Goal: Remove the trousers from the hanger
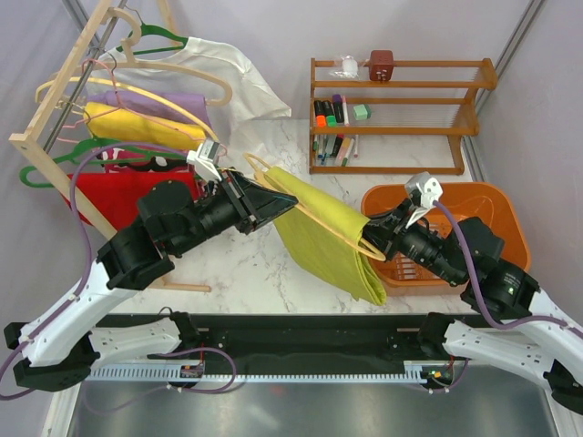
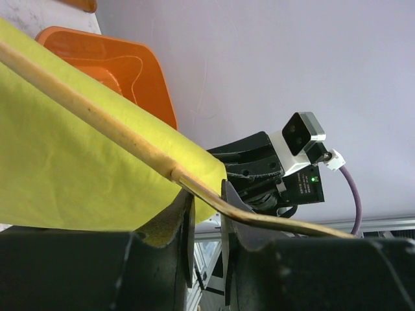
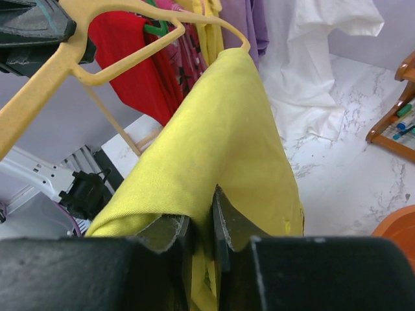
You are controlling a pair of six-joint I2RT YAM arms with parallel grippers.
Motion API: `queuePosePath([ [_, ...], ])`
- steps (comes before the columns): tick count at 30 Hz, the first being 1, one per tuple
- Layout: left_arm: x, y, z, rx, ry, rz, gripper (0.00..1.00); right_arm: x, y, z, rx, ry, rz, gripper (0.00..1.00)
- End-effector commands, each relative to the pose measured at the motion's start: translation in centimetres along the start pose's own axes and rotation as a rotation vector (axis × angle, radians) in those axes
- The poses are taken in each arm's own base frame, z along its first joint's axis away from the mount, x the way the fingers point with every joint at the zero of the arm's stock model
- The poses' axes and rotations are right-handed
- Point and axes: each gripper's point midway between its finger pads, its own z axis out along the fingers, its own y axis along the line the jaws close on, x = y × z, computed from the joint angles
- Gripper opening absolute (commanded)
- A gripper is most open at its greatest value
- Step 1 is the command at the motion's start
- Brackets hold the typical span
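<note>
Found the trousers [image 1: 328, 250] draped in a fold over one arm of the hanger [image 3: 42, 87], held up over the marble tabletop [image 1: 246, 269] between the two robot arms and just left of the orange basket [image 1: 478, 205]. Saw the left jaws closed on the hanger itself, clamped in the left wrist view on the thin bare stretch of plastic just past the edge of the cloth. Saw the right jaws closing on the trousers, placed in the right wrist view around a fold of the lime-yellow cloth at its near end, with fabric running down on both sides of the fingers [image 3: 230, 227]. Noted the hanger lying slantwise in the top view, from the left jaws near the wooden rack [image 1: 64, 100] across to the right jaws beside the basket, with the cloth spread wide below the bar. Could not tell whether the lowest corner of the trousers touched the tabletop. Made out on the rack, behind the left arm, a red garment [image 1: 118, 196], a golden-yellow garment [image 1: 137, 123], a purple garment [image 1: 173, 102], a white shirt [image 1: 232, 77] and green hangers [image 1: 55, 164]. Spotted a wooden shelf [image 1: 401, 114] at the far side of the tabletop, with markers [image 1: 328, 114] standing in it.
</note>
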Motion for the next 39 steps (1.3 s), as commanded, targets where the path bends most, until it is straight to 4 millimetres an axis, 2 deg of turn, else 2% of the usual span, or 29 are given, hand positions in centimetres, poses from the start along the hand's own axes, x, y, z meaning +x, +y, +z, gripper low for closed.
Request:
queuePosePath([
  [1, -1.3, -3.3, -1.6, 0.111, -0.032, 0.001, 0.02, -5.9, 2.2, -0.4, -0.083, -0.159, -0.008, 0.19],
  [2, -1.3, -3.4, -1.6, 0.114, -0.034, 0.001, 0.02, -5.8, 2.2, -0.4, -0.079, -0.155, -0.009, 0.17],
  [3, -1.3, -3.5, -1.6, 0.117, -0.03, 0.003, 0.02, -5.9, 2.0, -0.4, -0.067, -0.16, -0.009, 0.0],
  [8, -0.9, -3.1, -1.4, 0.103, -0.016, 0.001, 0.02, -7.3, 1.5, -0.7, -0.027, -0.203, 0.013, 0.0],
  [11, -0.5, -1.3, -1.0, 0.041, -0.006, 0.005, 0.02, -8.9, 2.0, -1.3, -0.041, -0.236, 0.017, 0.0],
  [18, 1.1, 2.7, -0.5, -0.079, 0.048, 0.054, 0.02, -12.8, 1.7, -3.0, 0.007, -0.305, 0.004, 0.0],
  [20, 1.4, 4.0, -0.7, -0.123, 0.055, 0.074, 0.02, -13.2, 2.0, -2.8, 0.001, -0.297, 0.004, 0.0],
  [22, 1.5, 5.3, -1.0, -0.163, 0.056, 0.089, 0.02, -14.3, 2.1, -3.2, 0.012, -0.31, 0.009, 0.0],
  [23, 1.6, 6.2, -1.2, -0.192, 0.054, 0.096, 0.02, -14.5, 1.6, -2.9, 0.044, -0.309, 0.015, 0.0],
  [26, 1.8, 8.1, -1.8, -0.256, 0.055, 0.115, 0.02, -16.5, 1.0, -3.7, 0.092, -0.359, 0.03, 0.0],
  [29, 2.0, 9.5, -2.2, -0.295, 0.056, 0.129, 0.02, -18.3, 1.3, -4.2, 0.095, -0.395, 0.036, 0.0],
  [30, 2.1, 9.8, -2.5, -0.307, 0.059, 0.13, 0.02, -19.6, 1.6, -4.8, 0.083, -0.425, 0.047, 0.0],
  [31, 2.2, 10.2, -2.4, -0.318, 0.065, 0.135, 0.02, -19.9, 1.9, -4.3, 0.076, -0.421, 0.048, 0.0],
  [33, 2.5, 10.7, -2.4, -0.33, 0.077, 0.139, 0.02, -21.6, 2.8, -4.9, 0.046, -0.453, 0.064, 0.0],
  [35, 2.9, 11.3, -2.3, -0.348, 0.093, 0.144, 0.02, -22.4, 3.1, -4.4, 0.041, -0.459, 0.08, 0.0],
  [36, 3.0, 11.5, -2.2, -0.355, 0.098, 0.143, 0.02, -23.7, 3.6, -4.9, 0.023, -0.485, 0.082, 0.0],
  [37, 3.2, 11.7, -2.2, -0.362, 0.105, 0.143, 0.02, -24.0, 3.8, -4.4, 0.019, -0.481, 0.077, 0.0],
  [39, 3.4, 11.8, -2.1, -0.362, 0.116, 0.14, 0.02, -25.3, 3.8, -4.8, 0.034, -0.506, 0.068, 0.0],
])
